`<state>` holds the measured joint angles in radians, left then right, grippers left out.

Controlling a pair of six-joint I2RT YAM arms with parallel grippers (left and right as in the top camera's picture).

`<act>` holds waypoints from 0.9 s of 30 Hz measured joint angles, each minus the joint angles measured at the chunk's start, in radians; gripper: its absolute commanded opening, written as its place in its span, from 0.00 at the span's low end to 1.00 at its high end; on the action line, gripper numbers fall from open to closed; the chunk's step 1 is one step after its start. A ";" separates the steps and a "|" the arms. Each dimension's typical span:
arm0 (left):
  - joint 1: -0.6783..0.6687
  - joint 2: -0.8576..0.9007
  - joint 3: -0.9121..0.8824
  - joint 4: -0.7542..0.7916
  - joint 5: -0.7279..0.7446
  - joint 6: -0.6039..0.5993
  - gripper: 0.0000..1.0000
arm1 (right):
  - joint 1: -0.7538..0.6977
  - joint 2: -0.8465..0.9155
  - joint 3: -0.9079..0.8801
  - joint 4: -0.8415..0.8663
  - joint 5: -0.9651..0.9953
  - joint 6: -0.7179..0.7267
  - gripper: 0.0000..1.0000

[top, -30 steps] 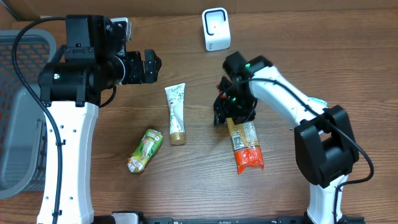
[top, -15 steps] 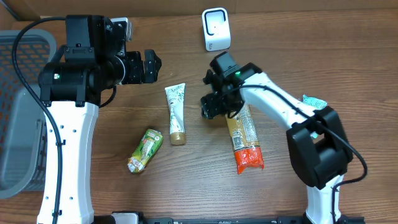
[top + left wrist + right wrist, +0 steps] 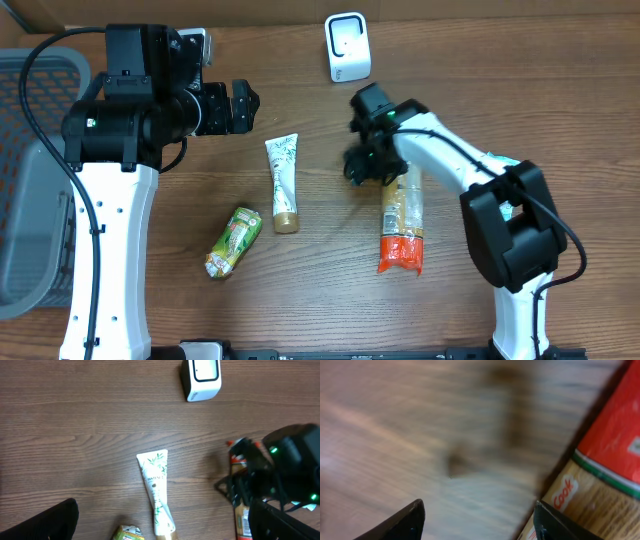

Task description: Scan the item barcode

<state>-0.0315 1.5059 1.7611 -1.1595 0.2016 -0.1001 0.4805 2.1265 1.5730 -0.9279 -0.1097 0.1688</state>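
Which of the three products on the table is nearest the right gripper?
The long packet with the red end, right beside the right gripper; the white tube and green pouch lie farther left.

White links [image 3: 110, 250], black joints [image 3: 130, 60], black cables [image 3: 96, 228], green lights [image 3: 92, 123]; left pincer [image 3: 243, 106], right pincer [image 3: 358, 170] black.

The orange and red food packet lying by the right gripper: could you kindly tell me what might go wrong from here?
1. In the right wrist view, the orange and red food packet lies beside the open right gripper, not between its fingers; closing now would probably catch only an edge or nothing.
2. The white squeeze tube lies nearby; a sideways sweep might knock it.
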 measured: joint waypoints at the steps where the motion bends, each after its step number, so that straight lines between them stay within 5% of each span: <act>1: 0.000 0.000 0.000 0.000 0.000 0.000 1.00 | -0.016 0.000 0.000 0.001 0.008 0.015 0.70; 13: 0.000 0.000 0.000 0.000 0.000 0.000 1.00 | -0.304 0.001 0.052 -0.139 0.013 0.273 0.77; 21: 0.000 0.000 0.000 0.000 0.000 0.000 1.00 | -0.460 0.003 0.246 -0.426 -0.018 0.245 0.80; 27: 0.000 0.000 0.000 0.000 0.000 0.000 1.00 | -0.441 0.003 0.226 -0.580 -0.021 0.210 0.81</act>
<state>-0.0315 1.5059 1.7611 -1.1595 0.2016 -0.1001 0.0399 2.1300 1.7992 -1.5078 -0.1303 0.3790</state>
